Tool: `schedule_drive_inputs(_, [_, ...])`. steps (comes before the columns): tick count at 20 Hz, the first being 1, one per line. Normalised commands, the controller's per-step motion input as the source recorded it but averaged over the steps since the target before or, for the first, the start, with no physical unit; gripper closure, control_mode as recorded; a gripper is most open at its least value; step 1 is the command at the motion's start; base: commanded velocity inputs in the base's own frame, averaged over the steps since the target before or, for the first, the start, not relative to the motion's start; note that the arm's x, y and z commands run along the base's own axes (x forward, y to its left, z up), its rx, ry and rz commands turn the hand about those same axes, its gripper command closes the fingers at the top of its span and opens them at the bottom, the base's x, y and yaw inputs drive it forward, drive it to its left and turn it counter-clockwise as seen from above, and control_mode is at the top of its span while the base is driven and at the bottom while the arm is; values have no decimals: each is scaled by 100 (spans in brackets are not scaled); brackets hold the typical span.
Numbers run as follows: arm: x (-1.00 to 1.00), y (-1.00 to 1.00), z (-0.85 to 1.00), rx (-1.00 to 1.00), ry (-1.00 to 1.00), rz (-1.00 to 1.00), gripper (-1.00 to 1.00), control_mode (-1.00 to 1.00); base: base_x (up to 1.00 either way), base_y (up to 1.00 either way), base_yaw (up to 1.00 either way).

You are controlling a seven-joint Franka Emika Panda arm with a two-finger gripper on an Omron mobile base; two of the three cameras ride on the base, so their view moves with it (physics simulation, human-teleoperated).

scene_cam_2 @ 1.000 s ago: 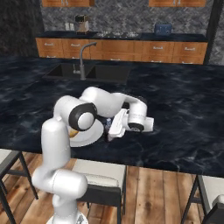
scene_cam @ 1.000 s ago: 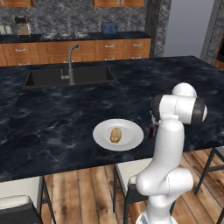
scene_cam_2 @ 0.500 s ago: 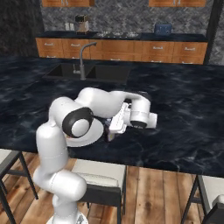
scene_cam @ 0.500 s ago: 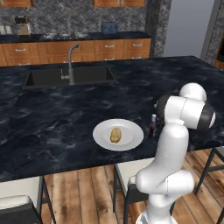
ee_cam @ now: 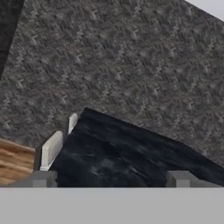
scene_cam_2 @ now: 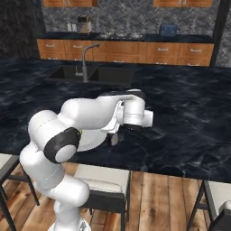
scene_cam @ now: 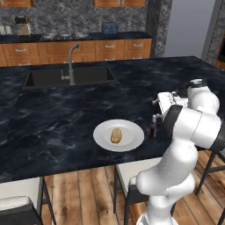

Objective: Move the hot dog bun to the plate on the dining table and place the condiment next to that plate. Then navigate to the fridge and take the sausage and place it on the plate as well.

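The white plate (scene_cam: 132, 141) lies on the black marble dining table (scene_cam: 52, 114) near its front edge, with the hot dog bun (scene_cam: 116, 135) resting on it. The slim dark red condiment (scene_cam: 153, 126) stands upright just right of the plate's rim, free of any grip. My hand (scene_cam: 168, 102) hovers above and to the right of the bottle. In the hand view my gripper (ee_cam: 113, 179) is open, its fingertips (ee_cam: 43, 178) wide apart with nothing between them. From the right base view the arm covers most of the plate (scene_cam_2: 90, 140). The sausage is out of view.
An inset sink (scene_cam: 66, 77) with a steel tap (scene_cam: 71, 61) sits at the table's far side. Wooden cabinets (scene_cam: 110, 47) line the back wall. The grey-silver fridge (scene_cam: 189, 26) rises at the far right. Stools (scene_cam: 132, 176) stand under the table's near edge.
The gripper has opened wider and lifted off the condiment, which now stands uncovered beside the plate. The elbow has swung back towards the right.
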Motion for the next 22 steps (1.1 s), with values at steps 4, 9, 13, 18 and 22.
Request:
schedule_drive_inputs(4, [-55, 54, 44, 0, 0, -12, -100, -100, 0, 0, 0])
schedule_drive_inputs(9, [-57, 54, 18, 0, 1, -36, -100, -100, 0, 0, 0])
schedule_drive_inputs(13, [-41, 48, 25, 0, 5, -55, -100, -100, 0, 0, 0])
schedule_drive_inputs(18, [-15, 36, 31, 0, 14, -65, -100, -100, 0, 0, 0])
schedule_drive_inputs(22, [-4, 27, 35, 0, 23, -66, -100, -100, 0, 0, 0])
